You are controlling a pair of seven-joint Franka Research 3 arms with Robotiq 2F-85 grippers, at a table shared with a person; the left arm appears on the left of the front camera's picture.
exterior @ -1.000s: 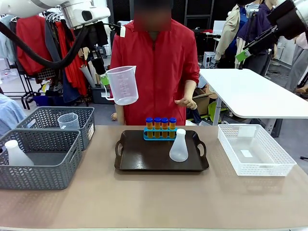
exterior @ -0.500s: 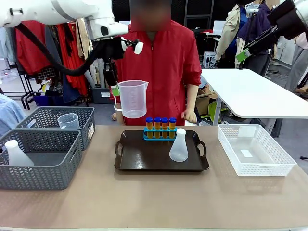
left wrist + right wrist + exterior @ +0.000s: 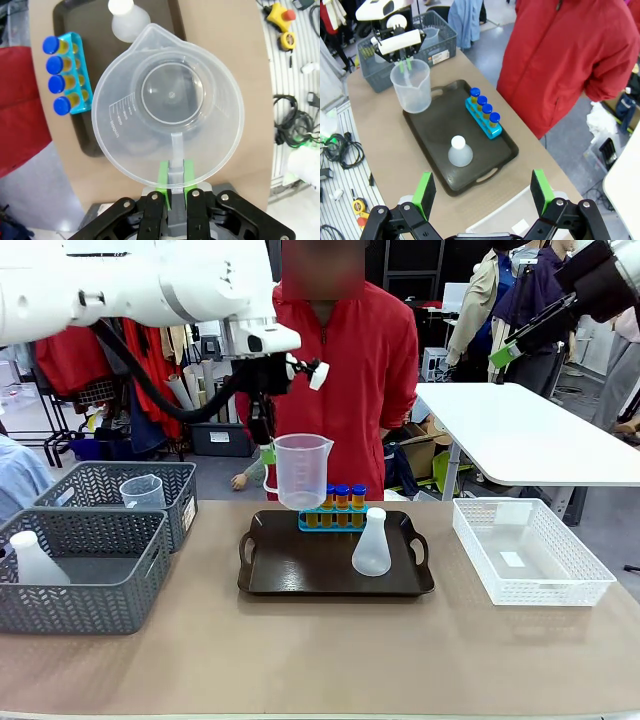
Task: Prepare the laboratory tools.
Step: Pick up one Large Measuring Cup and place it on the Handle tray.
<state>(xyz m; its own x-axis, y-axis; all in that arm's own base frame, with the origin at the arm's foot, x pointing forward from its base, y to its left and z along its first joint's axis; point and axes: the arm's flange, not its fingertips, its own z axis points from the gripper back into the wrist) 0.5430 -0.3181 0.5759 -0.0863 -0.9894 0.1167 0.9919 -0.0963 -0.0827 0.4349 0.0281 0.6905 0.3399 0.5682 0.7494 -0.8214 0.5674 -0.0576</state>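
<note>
The left gripper point(image 3: 174, 186) is pinching the empty, light, stiff jug point(image 3: 299, 471) by its handle over the tray's point(image 3: 300, 580) far left; the right gripper point(image 3: 482, 192) is hanging spread.

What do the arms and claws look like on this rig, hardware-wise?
Both arms are white with rounded shells. The left arm carries a thick black cable looping beneath it and a small white cylinder sticking out at the wrist. The left claw is black, with bright green pads on its fingers and visible screw heads on the linkages. The right claw is the same: black body, green pads.
</note>
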